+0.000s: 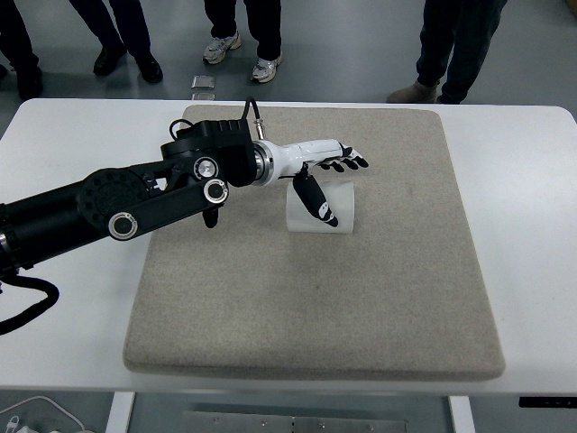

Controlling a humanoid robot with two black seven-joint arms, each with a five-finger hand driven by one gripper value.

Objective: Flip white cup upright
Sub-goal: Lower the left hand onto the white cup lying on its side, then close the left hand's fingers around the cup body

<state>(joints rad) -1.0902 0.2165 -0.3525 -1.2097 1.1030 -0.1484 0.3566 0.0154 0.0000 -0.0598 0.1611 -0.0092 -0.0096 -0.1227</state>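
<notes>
The white cup [322, 207] lies on its side on the grey felt mat [315, 298], in the upper middle part of the mat. It is a plain, slightly translucent cylinder, and its long axis goes from left to right in the picture. I cannot tell which end is the mouth. I see no print or label on it.

My left hand [323, 176] is over the cup. My arm comes in from the left edge. My 4 fingers [347, 163] are stretched out along the far side of the cup, a little apart from each other, and my thumb [314, 198] hangs down across its near face. The hand is not closed on the cup; I cannot tell if the thumb touches it.

The mat lies on a white table [532, 234]. Behind the table stand several people; only their legs and shoes [243, 56] show. A small grey object [203, 86] lies on the floor near them.
</notes>
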